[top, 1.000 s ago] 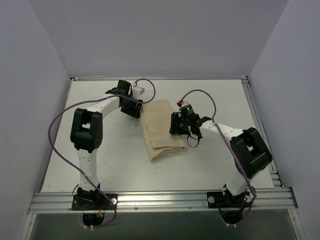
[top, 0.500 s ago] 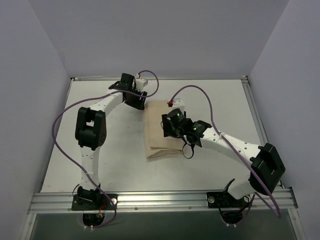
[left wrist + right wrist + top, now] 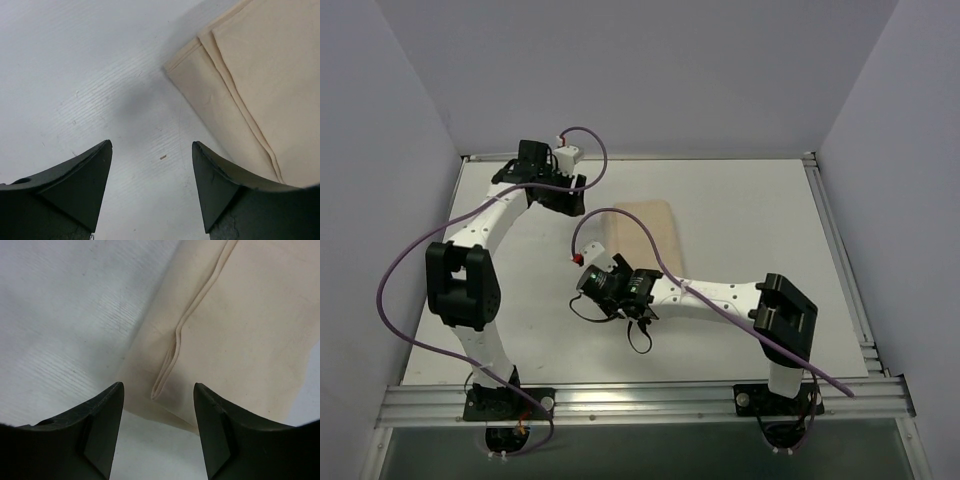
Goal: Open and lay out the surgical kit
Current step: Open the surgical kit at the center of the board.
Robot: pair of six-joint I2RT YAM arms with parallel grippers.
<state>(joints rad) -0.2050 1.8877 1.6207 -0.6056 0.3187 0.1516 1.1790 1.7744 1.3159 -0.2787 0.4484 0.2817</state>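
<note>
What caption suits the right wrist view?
Open right end effector poised above a folded edge of the beige cloth wrap on the white table.

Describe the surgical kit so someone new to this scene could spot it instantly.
On the white table, look at the middle. A flat, folded beige cloth bundle lies there, its far end near the left gripper, its near end under the right gripper. It is the only soft, beige thing; all else is white, black or purple.

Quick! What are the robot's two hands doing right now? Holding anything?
Left gripper: open, holding nothing, above the table beside the beige cloth bundle.
Right gripper: open, holding nothing, over the bundle's folded edge.
</note>
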